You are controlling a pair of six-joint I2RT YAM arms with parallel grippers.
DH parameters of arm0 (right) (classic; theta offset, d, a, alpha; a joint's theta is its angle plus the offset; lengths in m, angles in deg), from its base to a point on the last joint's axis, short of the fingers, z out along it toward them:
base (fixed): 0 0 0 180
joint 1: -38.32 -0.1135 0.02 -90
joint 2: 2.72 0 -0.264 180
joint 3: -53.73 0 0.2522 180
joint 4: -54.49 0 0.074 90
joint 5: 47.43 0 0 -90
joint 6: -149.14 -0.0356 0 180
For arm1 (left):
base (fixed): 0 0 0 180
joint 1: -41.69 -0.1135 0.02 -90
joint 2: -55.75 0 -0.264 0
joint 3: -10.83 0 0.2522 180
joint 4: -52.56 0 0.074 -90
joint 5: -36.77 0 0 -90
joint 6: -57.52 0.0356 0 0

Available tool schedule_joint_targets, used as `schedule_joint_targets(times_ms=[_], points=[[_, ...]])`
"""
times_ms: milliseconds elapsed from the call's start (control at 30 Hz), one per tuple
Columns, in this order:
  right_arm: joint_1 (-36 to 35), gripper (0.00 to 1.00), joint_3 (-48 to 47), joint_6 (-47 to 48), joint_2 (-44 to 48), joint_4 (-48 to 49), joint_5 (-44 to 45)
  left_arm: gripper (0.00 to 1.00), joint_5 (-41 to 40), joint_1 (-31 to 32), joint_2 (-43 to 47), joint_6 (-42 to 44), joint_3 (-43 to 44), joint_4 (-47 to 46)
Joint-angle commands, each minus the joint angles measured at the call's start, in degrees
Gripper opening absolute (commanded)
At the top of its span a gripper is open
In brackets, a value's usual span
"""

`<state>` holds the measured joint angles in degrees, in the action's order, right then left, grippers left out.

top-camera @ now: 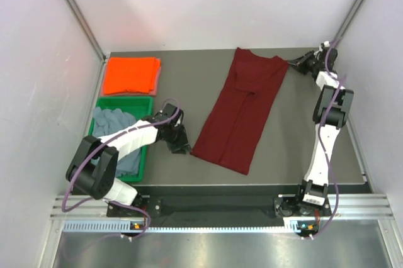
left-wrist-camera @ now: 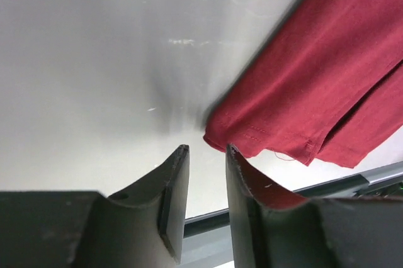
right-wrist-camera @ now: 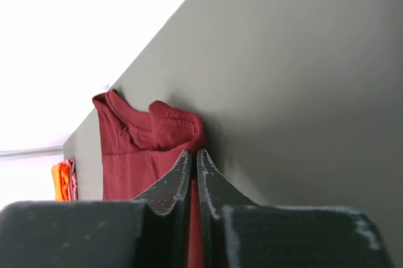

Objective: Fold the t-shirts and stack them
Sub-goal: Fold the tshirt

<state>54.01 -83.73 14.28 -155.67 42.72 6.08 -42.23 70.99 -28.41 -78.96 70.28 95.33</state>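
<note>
Evidently limp and light, the maroon t-shirt [top-camera: 242, 114] lay across the table [top-camera: 289, 148], far right corner seemingly pinched by the right gripper [right-wrist-camera: 192, 153], near left hem corner lying free just beyond the narrowly parted left gripper [left-wrist-camera: 204, 151].

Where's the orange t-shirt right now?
In the top view, the orange t-shirt lies folded in the far left corner, just behind the green tray holding the grey-blue shirt.

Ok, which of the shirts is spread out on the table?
The dark red shirt, stretched across the middle. The orange shirt is folded far left; the grey-blue shirt is bunched in the green tray.
</note>
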Motion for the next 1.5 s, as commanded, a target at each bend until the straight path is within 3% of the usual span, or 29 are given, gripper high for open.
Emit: schedule_joint_targets(times_ms=[0, 167, 267, 367, 533, 667, 767, 867, 1133, 1467], points=[[-0.21, 0.08, -4.09, -0.06, -0.17, 0.73, 1.51, 0.36, -2.65, 0.41, -0.30, -0.19, 3.61, 0.86], [0.05, 0.39, 1.34, 3.80, 5.19, -3.65, 2.39, 0.42, -3.80, 0.41, 1.10, 3.23, 6.68, 2.45], [0.75, 0.48, 8.63, 5.48, 12.47, -9.80, 5.63, 0.46, -6.61, -0.03, -0.12, 7.10, 10.01, 3.59], [1.28, 0.53, 18.29, 6.36, 22.05, -16.04, 9.85, 0.47, -3.98, -0.64, -1.36, 10.61, 10.65, 0.88], [-0.30, 0.55, 36.30, 7.95, 39.71, -25.62, 16.18, 0.48, 1.11, -1.44, -4.07, 13.87, 10.82, -2.64], [-4.42, 0.54, 53.09, 8.74, 54.74, -25.83, 17.77, 0.46, 5.07, -1.53, -4.78, 14.13, 7.41, -5.63], [-13.44, 0.53, 65.38, 10.06, 67.47, -27.57, 22.68, 0.46, 3.24, -1.00, -3.82, 15.27, 5.38, -5.81], [-22.50, 0.53, 72.42, 7.70, 73.46, -28.45, 24.10, 0.46, 2.44, -1.09, -3.38, 16.15, 4.15, -4.67], [-37.91, 0.47, 84.93, -4.69, 83.68, -26.70, 31.65, 0.43, 8.59, -1.00, -3.47, 14.58, -1.47, -8.88], [-52.05, 0.44, 93.02, -15.86, 87.90, -26.60, 35.34, 0.37, 8.42, -0.82, -2.77, 14.40, -3.33, -9.50]])
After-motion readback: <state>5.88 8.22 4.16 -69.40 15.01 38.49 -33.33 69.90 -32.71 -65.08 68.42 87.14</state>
